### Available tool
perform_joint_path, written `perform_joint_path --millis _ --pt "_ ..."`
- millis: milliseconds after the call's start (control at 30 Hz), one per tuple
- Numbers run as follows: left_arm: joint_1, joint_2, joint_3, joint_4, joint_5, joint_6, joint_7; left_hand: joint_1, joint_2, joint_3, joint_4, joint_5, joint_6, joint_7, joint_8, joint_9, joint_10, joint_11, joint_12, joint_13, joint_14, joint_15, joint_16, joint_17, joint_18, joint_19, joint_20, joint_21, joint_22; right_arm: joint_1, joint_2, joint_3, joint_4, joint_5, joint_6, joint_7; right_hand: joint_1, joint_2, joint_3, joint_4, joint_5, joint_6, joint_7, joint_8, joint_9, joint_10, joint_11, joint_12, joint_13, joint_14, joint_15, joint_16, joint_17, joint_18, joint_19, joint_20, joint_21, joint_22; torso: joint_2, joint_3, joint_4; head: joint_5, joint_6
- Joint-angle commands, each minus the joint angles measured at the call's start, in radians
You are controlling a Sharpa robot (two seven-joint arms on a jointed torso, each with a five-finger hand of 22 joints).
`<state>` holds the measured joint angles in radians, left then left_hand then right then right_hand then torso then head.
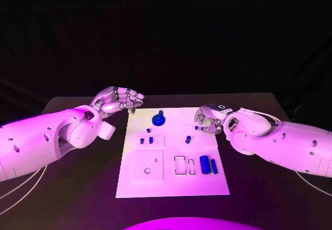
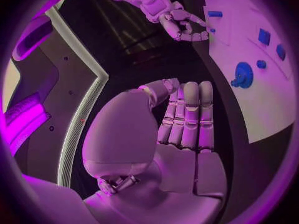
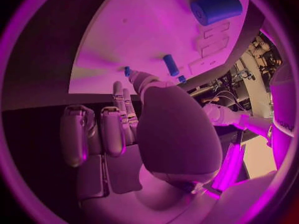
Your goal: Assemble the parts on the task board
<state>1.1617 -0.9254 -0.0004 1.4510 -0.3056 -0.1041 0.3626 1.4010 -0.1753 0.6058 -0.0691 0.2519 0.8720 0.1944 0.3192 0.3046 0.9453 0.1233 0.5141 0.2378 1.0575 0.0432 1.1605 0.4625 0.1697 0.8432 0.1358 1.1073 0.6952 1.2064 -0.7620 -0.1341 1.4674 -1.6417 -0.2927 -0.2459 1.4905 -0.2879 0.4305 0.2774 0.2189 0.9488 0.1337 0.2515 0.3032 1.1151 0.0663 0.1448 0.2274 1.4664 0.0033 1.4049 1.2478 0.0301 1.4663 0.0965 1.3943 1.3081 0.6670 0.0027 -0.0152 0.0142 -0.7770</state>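
A: Where are the hands, and are they holding anything?

B: The left hand [image 1: 119, 100] hangs over the desk [image 1: 83, 103] just off the far left corner of the task board [image 1: 173, 184]. Its fingers are curled in, and its wrist view shows the palm bare, so it holds nothing. The right hand [image 1: 209, 119] sits at the board's far right edge, fingers bent toward a small blue peg [image 1: 197, 128]. I cannot tell whether it grips that peg or only touches it.

A: And the parts?

B: All are on the board: a round blue piece with a knob [image 1: 160, 119] near the far edge, a short blue pin [image 1: 187, 139] in the middle, and a blue cylinder [image 1: 205, 164] toward the near right.

A: What could go wrong?

B: In my judgement, the curled right fingers could knock the peg over or roll it off the board's right edge if they close off-centre.

A: Do the views differ?

B: No. The right wrist view shows fingertips [image 3: 128, 73] right at a blue piece [image 3: 127, 70], which the head view shows too.
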Motion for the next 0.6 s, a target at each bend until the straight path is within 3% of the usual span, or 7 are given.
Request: perform_joint_path --millis 33,467,600 --pt "0.001 -0.005 0.001 0.014 0.08 0.031 0.046 -0.001 0.005 -0.003 -0.001 0.002 -0.004 0.0 -0.002 -0.001 -0.008 0.0 0.003 -0.001 -0.005 0.001 -0.004 -0.001 0.016 -0.001 0.001 -0.006 -0.001 -0.005 0.009 -0.001 -0.006 -0.058 0.041 -0.034 -0.01 -0.002 -0.006 -0.002 -0.003 0.002 -0.004 0.001 0.001 0.008 0.002 -0.006 -0.003 0.046 -0.007 -0.006 -0.001 0.008 0.045 -0.01 0.001 0.172 0.0 0.0002 0.0034 -0.003 -0.002" --pt "0.001 -0.013 0.001 0.03 0.089 0.02 0.04 -0.003 0.008 -0.004 0.0 0.002 -0.007 0.002 -0.002 -0.001 -0.009 0.001 0.005 -0.002 -0.006 0.002 -0.006 -0.002 0.016 -0.001 0.002 -0.008 -0.003 -0.026 0.048 -0.002 -0.041 -0.061 0.04 -0.028 0.0 0.014 0.022 -0.011 0.008 0.032 -0.006 0.011 0.008 0.055 0.0 -0.02 -0.027 0.048 -0.01 -0.007 -0.006 0.005 0.051 -0.013 0.014 0.18 0.0 0.0014 -0.0005 0.005 -0.007" --pt "0.002 -0.013 0.001 0.03 0.089 0.019 0.039 -0.002 0.009 -0.004 -0.001 0.002 -0.007 0.003 -0.002 -0.001 -0.01 0.001 0.005 -0.002 -0.006 0.002 -0.006 -0.002 0.016 -0.001 0.003 -0.009 -0.003 -0.03 0.056 -0.002 -0.049 -0.061 0.038 -0.024 0.006 0.027 0.059 -0.021 -0.019 0.058 -0.011 0.021 0.017 0.094 -0.006 -0.029 -0.041 0.049 -0.015 -0.006 -0.009 0.002 0.055 -0.017 0.025 0.187 0.0 0.0017 -0.0002 0.005 -0.009"
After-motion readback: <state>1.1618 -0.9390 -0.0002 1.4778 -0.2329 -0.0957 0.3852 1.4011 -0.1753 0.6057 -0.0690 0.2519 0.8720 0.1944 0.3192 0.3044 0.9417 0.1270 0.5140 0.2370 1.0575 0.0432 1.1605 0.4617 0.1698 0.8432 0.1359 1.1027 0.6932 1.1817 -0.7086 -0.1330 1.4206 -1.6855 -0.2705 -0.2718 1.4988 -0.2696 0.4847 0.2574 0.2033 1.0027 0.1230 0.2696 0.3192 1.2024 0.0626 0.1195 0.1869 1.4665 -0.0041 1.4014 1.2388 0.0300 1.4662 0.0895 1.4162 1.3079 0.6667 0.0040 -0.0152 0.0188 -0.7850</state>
